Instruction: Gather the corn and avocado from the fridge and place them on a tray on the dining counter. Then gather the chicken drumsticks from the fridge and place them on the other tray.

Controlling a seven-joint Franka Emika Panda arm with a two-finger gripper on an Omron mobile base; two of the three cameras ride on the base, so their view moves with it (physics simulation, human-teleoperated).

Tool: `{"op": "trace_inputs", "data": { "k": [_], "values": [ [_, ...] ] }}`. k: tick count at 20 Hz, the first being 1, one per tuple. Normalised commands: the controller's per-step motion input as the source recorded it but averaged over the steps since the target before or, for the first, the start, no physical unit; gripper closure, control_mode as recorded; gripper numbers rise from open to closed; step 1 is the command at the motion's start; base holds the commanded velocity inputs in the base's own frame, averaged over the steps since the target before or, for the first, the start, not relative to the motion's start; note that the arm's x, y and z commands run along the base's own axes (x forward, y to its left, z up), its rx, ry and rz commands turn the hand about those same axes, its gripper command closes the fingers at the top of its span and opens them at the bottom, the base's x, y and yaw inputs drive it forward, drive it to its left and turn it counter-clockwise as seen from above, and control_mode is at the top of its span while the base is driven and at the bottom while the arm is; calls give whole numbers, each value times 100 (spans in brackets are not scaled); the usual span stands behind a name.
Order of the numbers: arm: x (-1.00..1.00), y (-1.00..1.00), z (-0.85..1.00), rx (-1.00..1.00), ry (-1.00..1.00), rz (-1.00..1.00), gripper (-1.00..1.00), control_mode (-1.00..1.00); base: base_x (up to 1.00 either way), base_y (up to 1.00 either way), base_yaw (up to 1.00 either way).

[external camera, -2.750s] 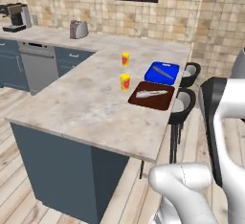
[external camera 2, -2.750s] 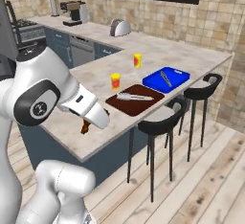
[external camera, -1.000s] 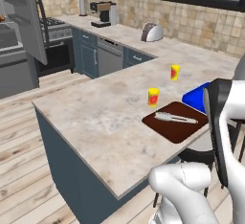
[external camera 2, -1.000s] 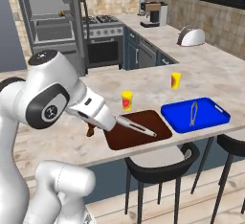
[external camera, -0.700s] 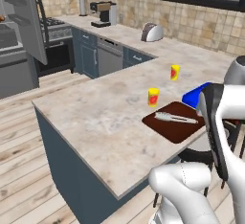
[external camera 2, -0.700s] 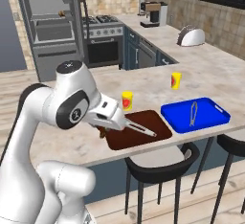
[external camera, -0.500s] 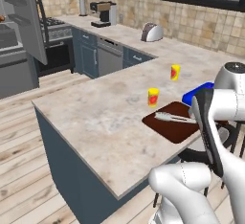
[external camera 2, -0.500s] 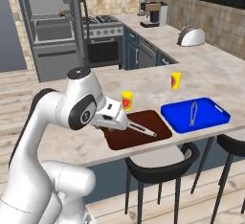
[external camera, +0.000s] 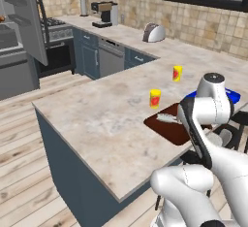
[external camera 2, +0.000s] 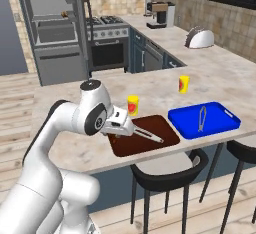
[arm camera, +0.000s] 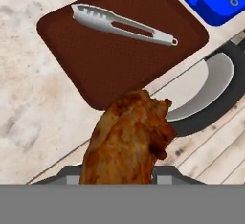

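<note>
The gripper (external camera 2: 116, 134) holds a chicken drumstick (arm camera: 128, 139) over the near edge of the brown tray (arm camera: 100, 60), at the counter's (external camera 2: 75, 143) stool-side edge (the hand view shows the meat plainly). Tongs (arm camera: 122, 24) lie along the tray's far side. The right base view adds the blue tray (external camera 2: 220, 120) beside it and two yellow cups (external camera 2: 132, 105).

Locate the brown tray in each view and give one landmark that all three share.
Left base view: brown tray right of centre, partly behind the arm.
Right base view: brown tray at centre, left of the blue tray.
Hand view: brown tray across the upper half.
Shared landmark: the metal tongs lying on it.
</note>
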Motion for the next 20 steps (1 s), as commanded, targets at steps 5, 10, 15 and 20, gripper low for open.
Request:
{"op": "trace_inputs", "data": {
  "k": [5,10,15,20],
  "values": [
    [35,0,-29,0,-3,0,100,-100,0,0,0],
    [31,0,-33,0,-8,0,100,-100,0,0,0],
    [29,0,-36,0,-6,0,100,-100,0,0,0],
    [25,0,-36,0,-1,0,100,-100,0,0,0]
  ]
}}
